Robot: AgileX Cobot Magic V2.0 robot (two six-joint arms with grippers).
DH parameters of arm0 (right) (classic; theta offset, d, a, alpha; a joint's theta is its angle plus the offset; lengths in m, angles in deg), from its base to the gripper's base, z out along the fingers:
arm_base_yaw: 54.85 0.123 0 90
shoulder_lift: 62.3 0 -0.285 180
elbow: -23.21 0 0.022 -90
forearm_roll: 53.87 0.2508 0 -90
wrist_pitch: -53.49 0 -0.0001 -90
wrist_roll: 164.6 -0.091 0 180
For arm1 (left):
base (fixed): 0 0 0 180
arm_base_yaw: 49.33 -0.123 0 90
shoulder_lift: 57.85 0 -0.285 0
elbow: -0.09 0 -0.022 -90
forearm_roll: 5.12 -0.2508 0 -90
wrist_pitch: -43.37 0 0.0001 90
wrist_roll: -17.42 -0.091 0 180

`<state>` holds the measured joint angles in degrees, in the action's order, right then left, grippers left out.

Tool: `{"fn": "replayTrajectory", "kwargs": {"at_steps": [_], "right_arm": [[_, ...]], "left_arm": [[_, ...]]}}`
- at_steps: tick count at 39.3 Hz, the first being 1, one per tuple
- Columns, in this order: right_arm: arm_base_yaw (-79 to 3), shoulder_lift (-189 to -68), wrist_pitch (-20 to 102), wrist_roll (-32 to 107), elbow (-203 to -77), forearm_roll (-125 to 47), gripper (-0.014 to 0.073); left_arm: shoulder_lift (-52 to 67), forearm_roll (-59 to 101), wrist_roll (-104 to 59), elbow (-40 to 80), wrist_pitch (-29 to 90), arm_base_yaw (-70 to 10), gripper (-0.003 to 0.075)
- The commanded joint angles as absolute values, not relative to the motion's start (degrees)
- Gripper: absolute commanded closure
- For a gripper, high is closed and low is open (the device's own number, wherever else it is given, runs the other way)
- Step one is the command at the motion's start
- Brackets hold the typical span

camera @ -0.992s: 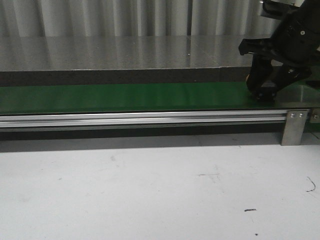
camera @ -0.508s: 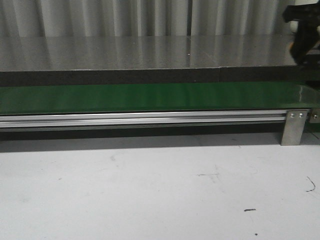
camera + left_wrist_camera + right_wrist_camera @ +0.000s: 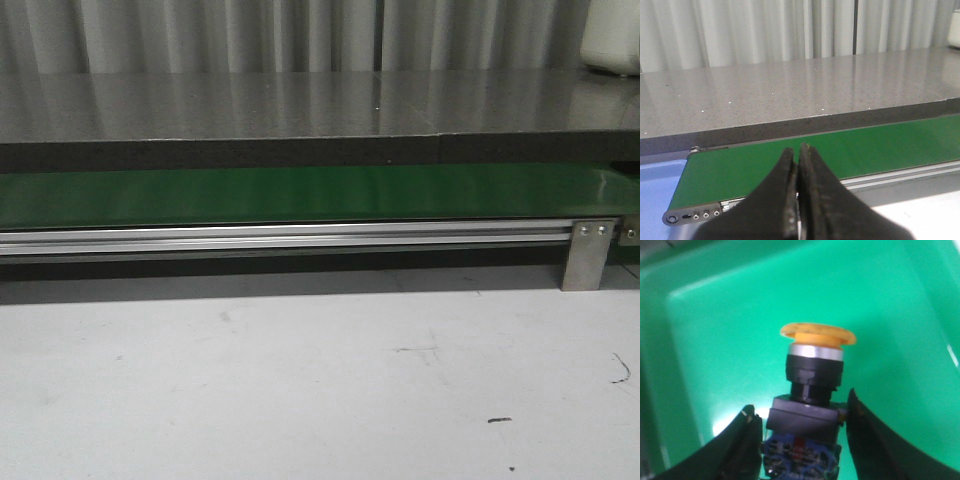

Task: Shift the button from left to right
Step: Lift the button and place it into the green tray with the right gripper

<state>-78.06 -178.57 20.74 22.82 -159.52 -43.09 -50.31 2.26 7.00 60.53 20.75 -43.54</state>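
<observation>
Two grippers noted. Right gripper (image 3: 800,440) had its jaws pinching the button (image 3: 812,390) by the black body, one jaw on each side. Button's orange-yellow cap (image 3: 817,335) pointed away from the wrist, silver collar just under it, blue terminal block at the base between the jaws. Button hung over a green bin (image 3: 715,340), above its floor; contact with the floor could not be judged. Left gripper (image 3: 799,200) had jaws pressed together, holding nothing, hovering above the near edge of the green belt (image 3: 865,147), close to the belt's end roller. Front view: belt (image 3: 300,195) bare along its visible length, aluminium rail (image 3: 300,238) just below it, white tabletop (image 3: 300,380) in front, grey slab (image 3: 300,105) behind the belt. Neither gripper appeared in the front view.
</observation>
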Motion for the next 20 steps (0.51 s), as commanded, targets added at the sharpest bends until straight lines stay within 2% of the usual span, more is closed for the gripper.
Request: {"fn": "replayTrajectory", "kwargs": {"at_steps": [1, 12, 15, 20], "right_arm": [[-78.46, -178.05, 23.16, 23.53, -161.47, -45.11, 0.0374], [-78.46, -178.20, 22.38, 23.53, -161.86, -46.68, 0.0069], [-78.41, -176.18, 22.09, 23.53, -161.86, -46.68, 0.0029], [-77.31, -171.66, 22.01, 23.53, -161.92, -46.48, 0.0032]], "left_arm": [[-50.12, 3.00, 7.17, 59.04, 25.67, -43.07, 0.0741], [-50.12, 3.00, 7.17, 59.04, 25.67, -43.07, 0.0741], [-50.12, 3.00, 7.17, 59.04, 25.67, -43.07, 0.0741], [-50.12, 3.00, 7.17, 59.04, 25.67, -43.07, 0.0741]]}}
